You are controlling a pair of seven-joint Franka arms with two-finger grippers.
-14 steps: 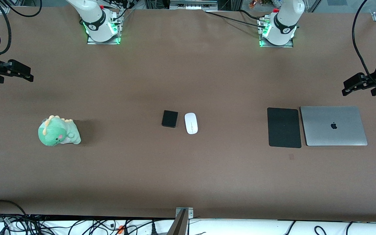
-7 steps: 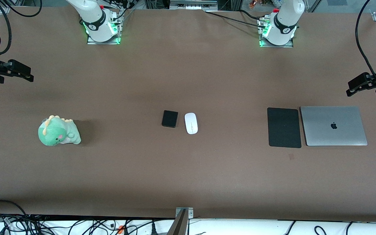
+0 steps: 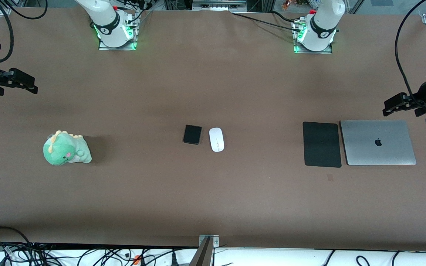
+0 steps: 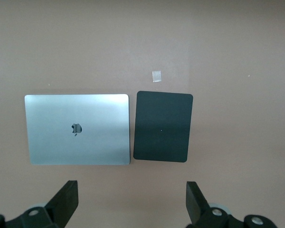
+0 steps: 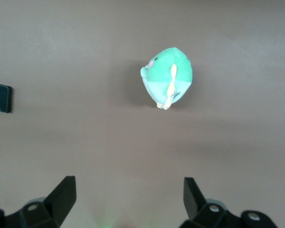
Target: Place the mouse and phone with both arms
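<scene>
Take the phone [image 3: 192,134] as your landmark: it lies flat near the middle of the desk [image 3: 213,199], and everything below is placed from it.

Toward the right arm's end from the phone, well apart, sits a green plush dinosaur [image 3: 66,148]. The right gripper [image 3: 23,83] hangs in the air above the desk at that same end, its jaws spread wide and empty; in the right wrist view the fingers [image 5: 61,192] frame bare desk with the plush [image 5: 168,78] ahead and a corner of the phone [image 5: 0,97] at the edge.

Just beside the phone, toward the left arm's end, lies the mouse [image 3: 216,139], close but not touching. Neither has been picked up yet.

Farther toward that end, well apart from the phone, a black mouse pad [image 3: 321,144] lies just beside a closed silver laptop [image 3: 378,142]. The left gripper [image 3: 396,105] hangs over bare desk by the laptop, jaws likewise released and holding nothing.

The step in hand looks like the first reach. Since phone and mouse sit so close, bring each arm in from its own end so the two don't crowd. The phone is thin and flat, so come straight down and close across its narrow width. The mouse is glossy and rounded; grip low on its sides or it may squirt out.
</scene>
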